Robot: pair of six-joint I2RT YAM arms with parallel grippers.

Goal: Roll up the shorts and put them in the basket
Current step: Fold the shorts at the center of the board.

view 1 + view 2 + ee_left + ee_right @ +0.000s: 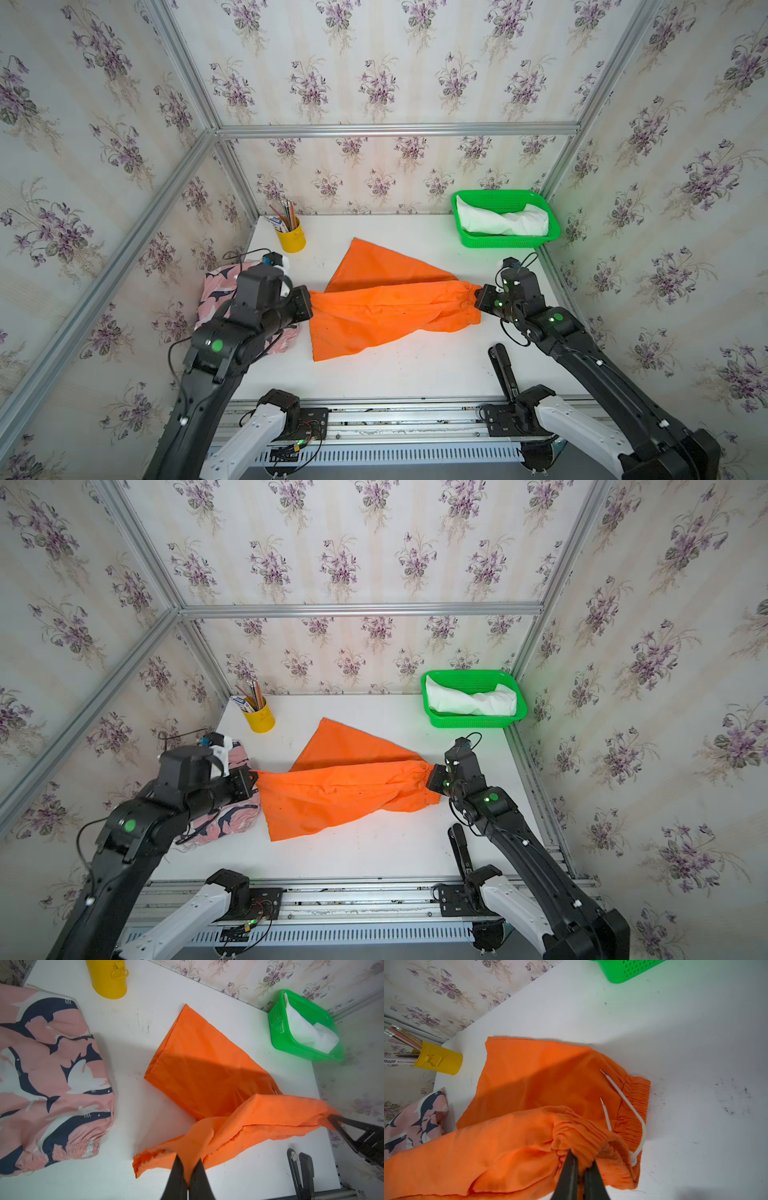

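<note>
- A black bar (503, 368) lies on the white table (395, 376), on the near side of the orange shorts (374, 316) and close to their waistband end.
- The orange shorts sit mid-table, with a fold drawn out between the two grippers; one leg lies flat, pointing away toward the far wall.
- The left gripper (188, 1159) has its fingers pressed together, pinching the orange shorts' ragged leg edge.
- The right gripper (581, 1157) has its fingers nipped on the orange shorts' gathered waistband, with the white drawstring (629, 1105) trailing loose beside it.
- The shark-print shorts (52, 1064) lie crumpled just beyond the orange shorts' left-held end, partly under the left arm in both top views.
- A yellow cup (293, 241) holding pencils (286, 212) stands past the orange shorts, off their flat leg's tip.
- A green basket (505, 242) sits farthest from the orange shorts, beyond their waistband end, with the white shorts (503, 222) bundled inside.
</note>
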